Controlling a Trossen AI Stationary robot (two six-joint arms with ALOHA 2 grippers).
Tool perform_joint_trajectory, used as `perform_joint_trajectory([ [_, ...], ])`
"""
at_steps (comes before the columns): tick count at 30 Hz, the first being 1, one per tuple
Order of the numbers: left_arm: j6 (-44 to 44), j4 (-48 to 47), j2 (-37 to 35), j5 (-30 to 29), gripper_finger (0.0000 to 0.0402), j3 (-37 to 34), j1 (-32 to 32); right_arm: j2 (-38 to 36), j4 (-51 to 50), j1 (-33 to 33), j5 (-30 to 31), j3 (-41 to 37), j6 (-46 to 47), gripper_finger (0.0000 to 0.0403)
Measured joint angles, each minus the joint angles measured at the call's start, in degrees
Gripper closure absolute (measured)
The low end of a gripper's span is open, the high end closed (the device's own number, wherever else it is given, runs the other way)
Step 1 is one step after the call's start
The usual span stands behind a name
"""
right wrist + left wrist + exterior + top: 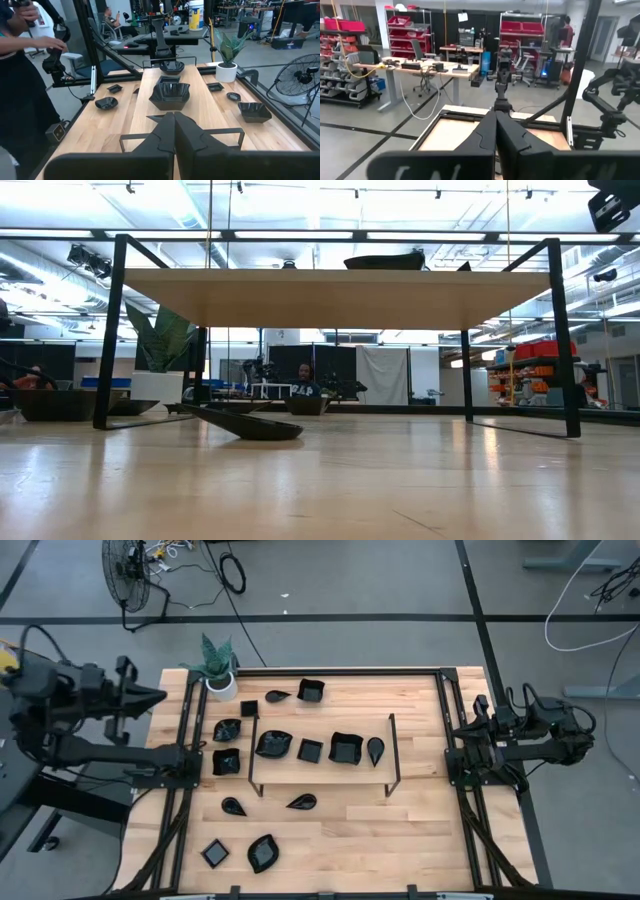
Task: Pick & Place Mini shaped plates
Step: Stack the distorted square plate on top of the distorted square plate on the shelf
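Two arms sit drawn back at opposite edges of the table (420, 840), neither over the work: the left gripper (155, 695) beside the potted plant (218, 668), the right gripper (458, 730) at the far side, each pinched fully closed with nothing held. One wire-framed shelf (320, 772) stands mid-table, carrying four of the plates (345, 748) in a row. About ten more of these small black dishes lie on the tabletop around it: some near the plant, two in front of the shelf, two near the front edge. No plate is in hand yet; judged from this, the next pick wants fingers spread first, then a descent over a raised rim, since the shallow glossy dishes look likely to slip.
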Motion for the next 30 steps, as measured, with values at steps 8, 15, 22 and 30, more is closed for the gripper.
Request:
perform_joint_trajectory([
  [8,3.69,7.10,6.40,-5.15,0.0397,0.03,-0.02,0.00,-0.04,0.00,0.02,0.00,0.00,0.0398],
  [15,6.60,12.63,12.71,-7.78,0.0396,0.07,-0.02,0.00,-0.02,0.02,0.02,0.00,0.01,0.0398],
  [22,7.39,13.75,18.24,-9.53,0.0398,0.06,0.02,0.00,-0.02,0.00,0.02,0.00,0.00,0.0398],
  [30,8.26,15.93,20.41,-8.85,0.0393,0.04,2.51,0.00,-0.02,0.01,0.02,0.00,0.01,0.0398],
])
